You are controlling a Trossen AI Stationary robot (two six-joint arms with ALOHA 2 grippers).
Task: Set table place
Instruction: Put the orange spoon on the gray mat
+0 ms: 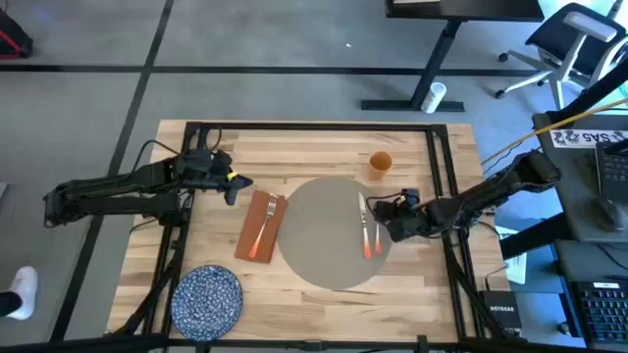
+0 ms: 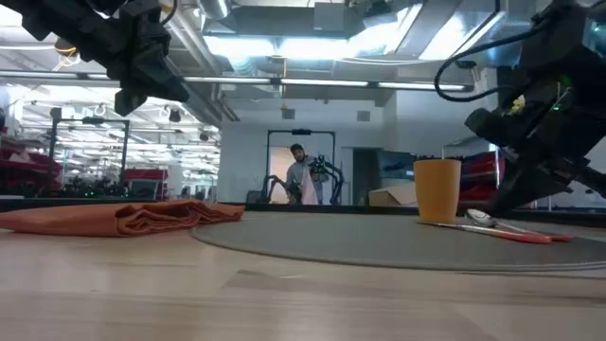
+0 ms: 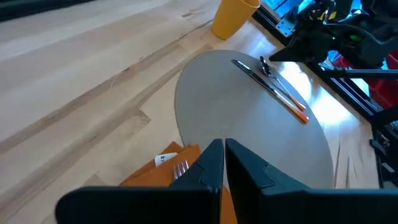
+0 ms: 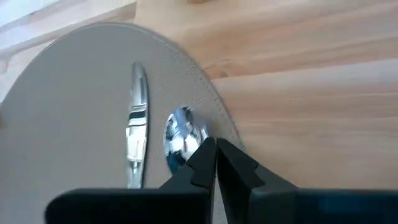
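Observation:
The round grey-beige place lies flat in the middle of the table. A knife and a spoon with orange handles lie side by side on its right part. My right gripper is shut, its tips by the spoon's bowl. A fork rests on the rust-red napkin left of the place. My left gripper is shut and raised above the napkin's far end. My right gripper has its shut fingertips at the rim of the spoon's bowl, coming in low from the table's right. I cannot tell whether they touch it. The spoon lies flat on the place.
An orange cup stands on the table beyond the place's far right rim. A blue speckled plate sits at the near left corner. Black frame rails run along the table's sides. A person stands far off in the room.

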